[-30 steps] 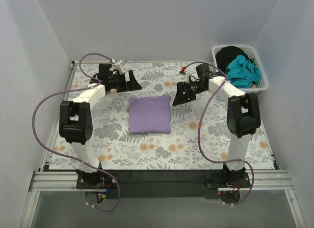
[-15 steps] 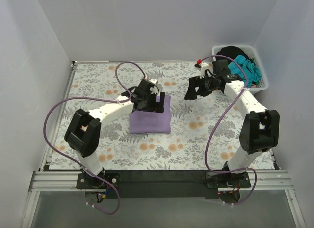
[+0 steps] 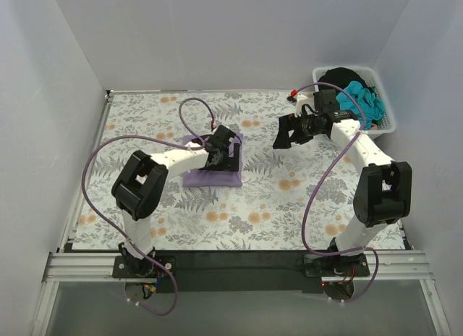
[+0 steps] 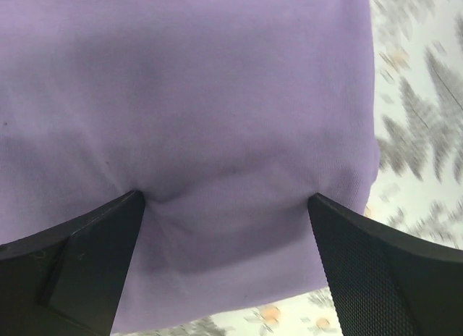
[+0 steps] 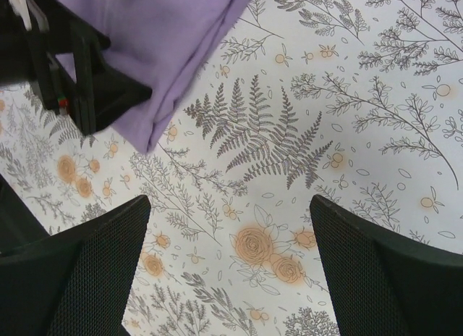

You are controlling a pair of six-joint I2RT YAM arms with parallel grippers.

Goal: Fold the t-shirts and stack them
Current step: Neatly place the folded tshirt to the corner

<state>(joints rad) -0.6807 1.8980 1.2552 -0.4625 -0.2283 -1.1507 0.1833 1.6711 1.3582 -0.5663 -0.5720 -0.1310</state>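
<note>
Lavender cloth is the item being worked. The lavender t-shirt [image 3: 208,177] lies folded into a compact rectangle near the middle of the floral table covering [image 3: 289,198]. Compared with half a second ago, the rectangle sits further left and slightly further back.

The left gripper [image 3: 221,153] was raised over the far-left part of the covering a second ago. It is now down on the right-hand part of the shirt. In the left wrist view its jaws are spread wide. Both tips bear into the cloth, which dimples between them, and nothing is pinched. This reads as a press-and-slide move rather than a grasp. Folding of this shirt appears complete, and the shirt is probably being shifted to the stacking spot.

The right gripper [image 3: 284,135] hovers above the covering, between the shirt and the basket [image 3: 391,126]. Its jaws are wide open and empty. Its position hardly differs from half a second ago, though a second ago the arm was drawn in closer to the shirt.

The basket stands at the far right corner. It holds a teal garment [image 3: 358,101] and a black garment [image 3: 336,79], both crumpled. The right arm is probably staged to fetch the next one, so most of the task remains.

Caution: dragging under pressure can ruck the top layer and loosen the fold.
</note>
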